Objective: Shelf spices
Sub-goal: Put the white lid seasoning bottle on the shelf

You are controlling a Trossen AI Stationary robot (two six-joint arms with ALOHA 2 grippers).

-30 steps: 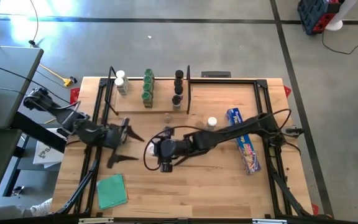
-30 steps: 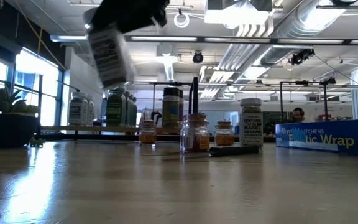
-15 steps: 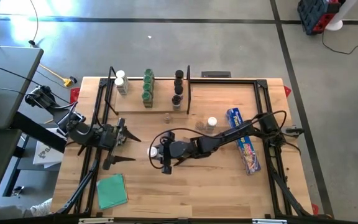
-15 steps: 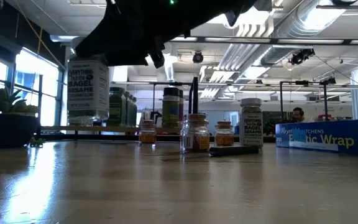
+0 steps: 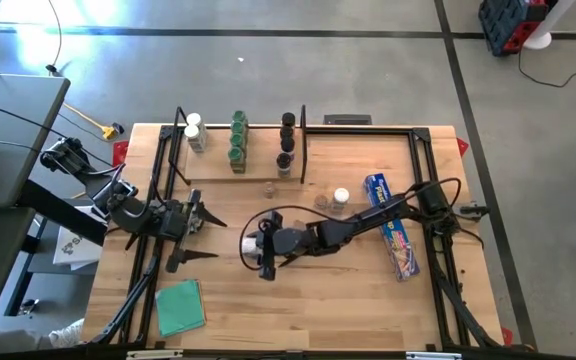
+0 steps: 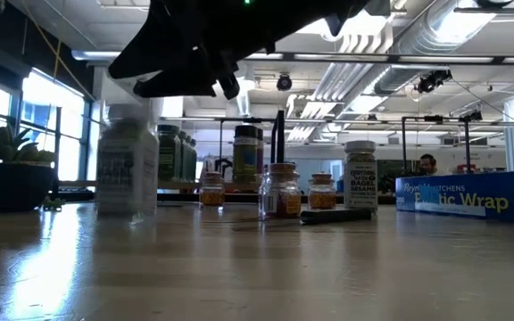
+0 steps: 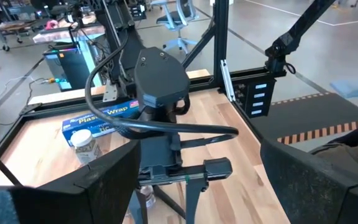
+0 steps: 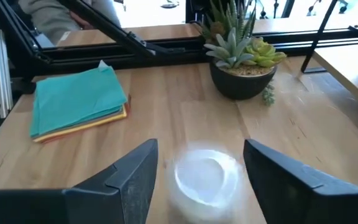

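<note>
The right gripper (image 5: 252, 246) hangs over the middle of the desk (image 5: 308, 300) with its jaws released, spread to either side of a white-capped spice jar (image 8: 205, 177) that stands on the wood below them; in the low view that jar (image 6: 128, 169) looks blurred, its base at the desk surface and its cap just under the dark fingers, and I cannot tell whether they touch it. The left gripper (image 5: 196, 225) waits nearby with its jaws wide apart, holding nothing. More spices (image 5: 238, 140) stand in rows on the shelf (image 5: 218, 168) at the far side, and a few jars (image 6: 280, 190) sit loose near the blue wrap box (image 5: 392, 227). A green cloth (image 5: 179, 306) lies at the near left.
</note>
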